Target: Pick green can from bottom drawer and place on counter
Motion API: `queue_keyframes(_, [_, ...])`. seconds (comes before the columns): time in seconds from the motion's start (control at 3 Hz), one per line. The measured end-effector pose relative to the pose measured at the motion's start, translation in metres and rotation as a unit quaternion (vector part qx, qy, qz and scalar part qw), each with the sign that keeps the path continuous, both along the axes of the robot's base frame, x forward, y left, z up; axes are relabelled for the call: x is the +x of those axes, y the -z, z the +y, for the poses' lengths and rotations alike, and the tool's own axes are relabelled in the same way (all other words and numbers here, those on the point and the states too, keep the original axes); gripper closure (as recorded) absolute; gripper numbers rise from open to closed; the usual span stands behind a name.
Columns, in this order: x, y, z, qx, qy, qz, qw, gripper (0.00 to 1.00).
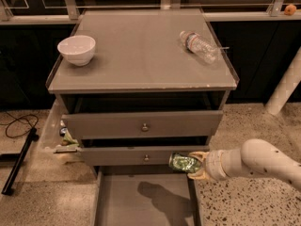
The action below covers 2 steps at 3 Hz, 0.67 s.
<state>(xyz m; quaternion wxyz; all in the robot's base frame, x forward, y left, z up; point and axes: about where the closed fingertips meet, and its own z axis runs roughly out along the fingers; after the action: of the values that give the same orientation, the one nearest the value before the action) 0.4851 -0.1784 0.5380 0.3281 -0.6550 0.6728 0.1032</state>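
- Green can: is held sideways, clenched in the hand, above the right wall of the bottom drawer, before the middle drawer front.
- Desk: a bare middle is seen between bowl and bottle.

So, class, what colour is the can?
The can is mottled green, camera view; the gripper holds it above the bottom drawer.

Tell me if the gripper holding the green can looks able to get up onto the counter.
Probably yes. The gripper holds the green can out in front of the drawers, and the counter is bare between the bowl and the water bottle.
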Motion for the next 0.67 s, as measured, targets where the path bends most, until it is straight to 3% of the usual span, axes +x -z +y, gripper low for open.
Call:
queue_keyframes(0.33, [-0.022, -0.05, 0.017, -0.005, -0.028, -0.031, 0.9991, 1.0])
queue_keyframes(0.67, [-0.046, -0.113, 0.043, -0.028, -0.066, -0.083, 0.9939, 1.0])
